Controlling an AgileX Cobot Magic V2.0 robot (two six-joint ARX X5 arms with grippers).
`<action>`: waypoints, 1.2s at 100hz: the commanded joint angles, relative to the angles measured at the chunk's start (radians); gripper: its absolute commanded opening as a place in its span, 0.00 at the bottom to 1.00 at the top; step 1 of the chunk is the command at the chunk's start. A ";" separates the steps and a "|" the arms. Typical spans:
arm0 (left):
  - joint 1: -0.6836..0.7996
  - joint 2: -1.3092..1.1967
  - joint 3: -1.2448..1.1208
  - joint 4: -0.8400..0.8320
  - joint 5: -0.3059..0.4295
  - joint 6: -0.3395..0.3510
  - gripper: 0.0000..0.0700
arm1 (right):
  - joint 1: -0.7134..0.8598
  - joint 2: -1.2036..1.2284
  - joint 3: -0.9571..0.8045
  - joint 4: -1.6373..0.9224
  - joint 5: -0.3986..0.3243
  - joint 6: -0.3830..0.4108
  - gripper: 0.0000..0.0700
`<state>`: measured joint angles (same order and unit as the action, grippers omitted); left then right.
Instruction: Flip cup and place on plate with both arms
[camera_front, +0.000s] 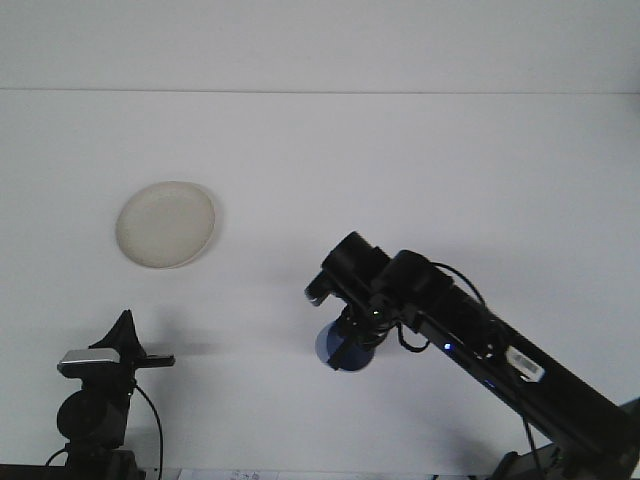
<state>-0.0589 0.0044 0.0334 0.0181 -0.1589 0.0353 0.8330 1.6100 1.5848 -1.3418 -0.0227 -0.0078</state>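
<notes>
Blue cup (340, 348) is off the table (400, 150), pinched in the right gripper (345, 345) near the middle of the near edge, wrist bent steeply downward. Cup looks like light, stiff plastic, smooth-walled; likely slippery, so a grip across the rim or upper wall should hold better than the tapered body. Its orientation is hard to read, as the wrist covers most of it. Plate (165, 224) lies flat toward the left edge, well apart from the cup; shallow, pale, probably light enough to slide if nudged. Left gripper (150, 358) sits parked at the near left corner, holding nothing; jaws' spacing cannot be told from here
</notes>
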 joint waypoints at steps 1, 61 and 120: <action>0.002 -0.002 -0.019 0.013 -0.005 0.002 0.02 | 0.031 0.048 0.025 -0.025 0.015 -0.019 0.00; 0.002 -0.002 -0.019 0.013 -0.005 0.002 0.02 | 0.084 0.219 0.025 -0.020 0.037 -0.053 0.00; 0.002 -0.002 -0.019 0.013 -0.005 0.002 0.02 | 0.076 0.143 0.027 0.034 0.057 -0.064 0.45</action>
<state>-0.0589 0.0044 0.0334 0.0181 -0.1589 0.0353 0.9077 1.7931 1.5867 -1.3239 0.0284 -0.0566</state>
